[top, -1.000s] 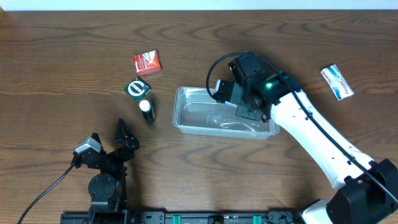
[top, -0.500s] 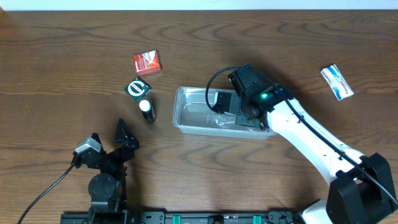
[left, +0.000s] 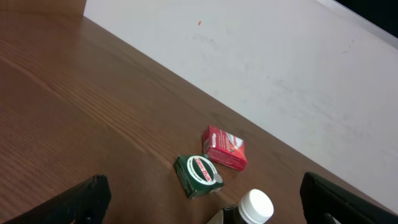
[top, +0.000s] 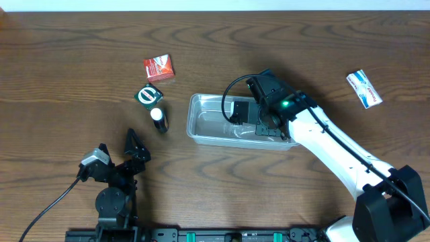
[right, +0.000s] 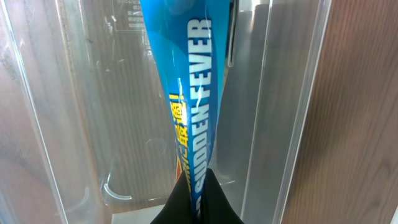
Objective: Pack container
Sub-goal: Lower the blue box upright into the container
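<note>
Right gripper pinches a blue packet inside the container; left gripper is spread wide, holding nothing, well apart from it.

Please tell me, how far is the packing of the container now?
Done: nothing lies loose in the container that I can see. In hand: the right gripper, fingers shut, holds a blue packet inside it. Remaining: the red box, green box, bottle and blue-and-white box are on the table; the left gripper is open.
</note>
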Tool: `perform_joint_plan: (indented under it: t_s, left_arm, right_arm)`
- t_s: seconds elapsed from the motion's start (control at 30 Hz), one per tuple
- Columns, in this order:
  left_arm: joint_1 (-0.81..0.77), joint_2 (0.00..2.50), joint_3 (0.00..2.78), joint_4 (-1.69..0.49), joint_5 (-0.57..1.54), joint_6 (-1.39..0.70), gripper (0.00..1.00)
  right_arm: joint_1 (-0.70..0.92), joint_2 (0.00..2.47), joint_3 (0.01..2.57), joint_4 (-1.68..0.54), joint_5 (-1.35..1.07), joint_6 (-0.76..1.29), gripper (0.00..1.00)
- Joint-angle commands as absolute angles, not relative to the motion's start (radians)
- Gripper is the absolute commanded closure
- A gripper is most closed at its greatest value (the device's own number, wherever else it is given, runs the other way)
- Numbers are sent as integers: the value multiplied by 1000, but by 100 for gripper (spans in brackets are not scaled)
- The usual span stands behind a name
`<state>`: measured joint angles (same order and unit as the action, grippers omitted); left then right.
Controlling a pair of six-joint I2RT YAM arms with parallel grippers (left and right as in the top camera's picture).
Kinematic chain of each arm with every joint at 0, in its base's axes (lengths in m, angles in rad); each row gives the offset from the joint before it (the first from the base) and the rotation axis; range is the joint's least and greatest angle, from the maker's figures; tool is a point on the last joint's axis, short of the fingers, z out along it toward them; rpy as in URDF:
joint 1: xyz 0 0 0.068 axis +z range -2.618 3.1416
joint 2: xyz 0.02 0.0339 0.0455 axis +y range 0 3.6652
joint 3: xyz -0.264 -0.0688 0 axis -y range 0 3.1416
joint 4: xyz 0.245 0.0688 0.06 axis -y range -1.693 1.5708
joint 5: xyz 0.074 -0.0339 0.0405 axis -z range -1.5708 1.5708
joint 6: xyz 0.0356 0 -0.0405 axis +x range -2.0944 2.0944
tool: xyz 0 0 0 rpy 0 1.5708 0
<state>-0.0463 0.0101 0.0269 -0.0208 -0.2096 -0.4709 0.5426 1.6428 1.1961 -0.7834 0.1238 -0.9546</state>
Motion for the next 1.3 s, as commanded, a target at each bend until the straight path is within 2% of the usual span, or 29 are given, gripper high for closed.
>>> perform_joint_plan:
  t_s: [0.0,0.63,0.67,0.73,0.77,1.27]
  left_arm:
    - [-41,4,4,-52,-214,-461,2]
    - [-41,4,4,-52,-214,-461,2]
    - [-41,4,4,-52,-214,-461,2]
    - [-41,4,4,-52,-214,-461,2]
    - [-41,4,4,-52,-214,-461,2]
    - [-41,4,4,-52,-214,-461,2]
  right_arm:
    - [548,1643,1195,-783,120,-974,99]
    - [504,1643,1191,-807,76,-974,99]
    - [502,1643,1191,-807,77,-974,98]
    - [502,1643,1191,-807,78,-974,84]
    - [502,1643,1191,-807,78,-974,81]
    - [517,1640,1192,-807,78,-950,78]
